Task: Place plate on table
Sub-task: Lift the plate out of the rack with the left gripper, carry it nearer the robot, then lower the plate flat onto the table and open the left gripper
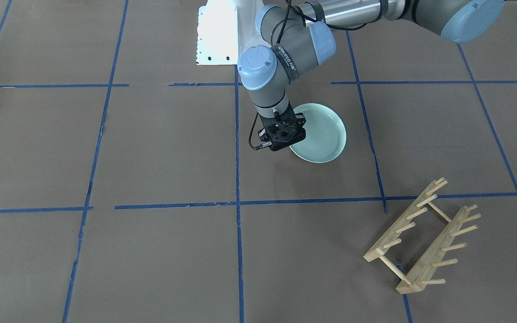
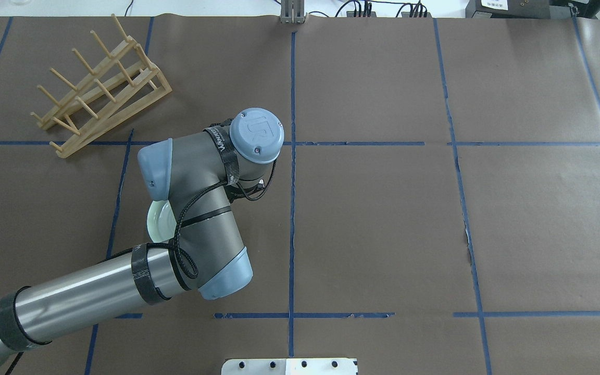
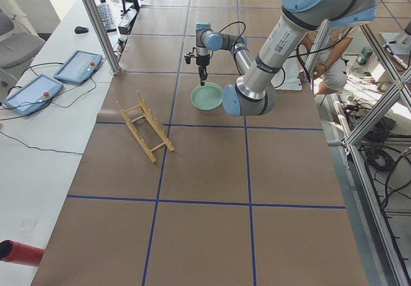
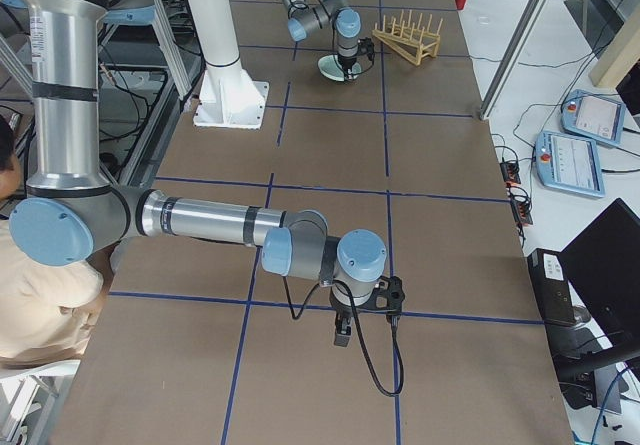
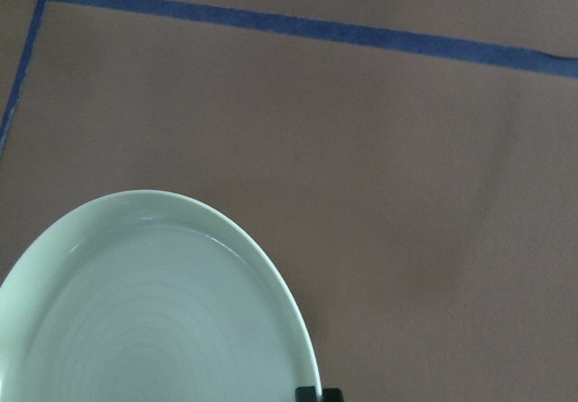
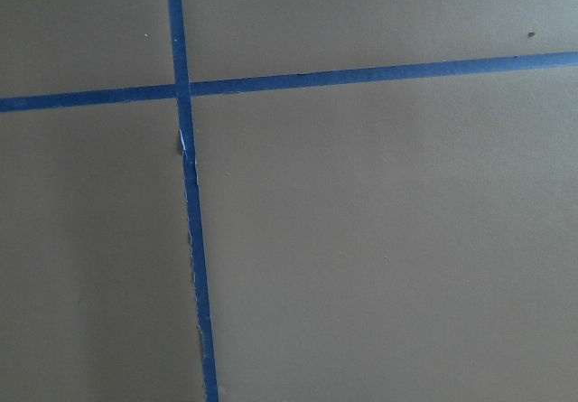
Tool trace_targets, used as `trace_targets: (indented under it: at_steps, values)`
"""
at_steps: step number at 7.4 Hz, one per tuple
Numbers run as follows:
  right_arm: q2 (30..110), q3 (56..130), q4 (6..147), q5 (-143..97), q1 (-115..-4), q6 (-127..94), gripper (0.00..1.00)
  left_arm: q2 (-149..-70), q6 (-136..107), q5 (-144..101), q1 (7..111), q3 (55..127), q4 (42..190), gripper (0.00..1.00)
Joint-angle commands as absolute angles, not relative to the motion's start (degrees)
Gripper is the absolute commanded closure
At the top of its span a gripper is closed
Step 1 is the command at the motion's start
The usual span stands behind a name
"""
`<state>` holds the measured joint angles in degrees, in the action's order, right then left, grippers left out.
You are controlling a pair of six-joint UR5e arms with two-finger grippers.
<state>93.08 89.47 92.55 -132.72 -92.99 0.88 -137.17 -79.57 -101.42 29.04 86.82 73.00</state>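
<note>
The plate (image 1: 323, 134) sits low over or on the tabletop (image 1: 151, 148), well apart from the wooden rack (image 1: 404, 220) and on the robot's side of it, with a tape line between the two. The left claw (image 1: 282, 134) is at the plate's edge farthest from the rack. In the wrist view two dark fingertips show, one on each side of the rim, but I cannot tell whether the claw is clamped on that rim or already slack. I also cannot tell whether the plate fully touches the paper.

That doubt is the main risk. If the claw lets go while the rack-side edge is off the surface, the plate would likely drop and rattle, and it might chip. If the arm rises before the claw is wide enough, the rim could catch and the plate would be dragged or flipped. Pressing down on the rim could lever the far edge up.

The right claw (image 4: 343, 337) hangs far from the rack (its state cannot be read either).
</note>
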Motion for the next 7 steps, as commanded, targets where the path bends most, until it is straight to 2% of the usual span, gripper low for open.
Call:
trace_targets:
  at_steps: [1,3,5,7]
  values:
    - [93.1,89.5,92.5,-132.7,-93.0,0.9,0.00,-135.1,-80.5,-101.3,29.8,88.3,77.8,0.00]
    - [93.1,89.5,92.5,-132.7,-93.0,0.9,0.00,-129.6,-71.9,-101.9,36.8,95.5,82.2,0.00]
    - [93.1,89.4,92.5,-132.7,-93.0,0.9,0.00,-126.5,-49.8,-109.5,48.1,96.5,82.2,0.00]
    - [93.1,89.5,92.5,-132.7,-93.0,0.9,0.00,-121.5,-21.3,-122.8,65.2,95.9,82.3,0.00]
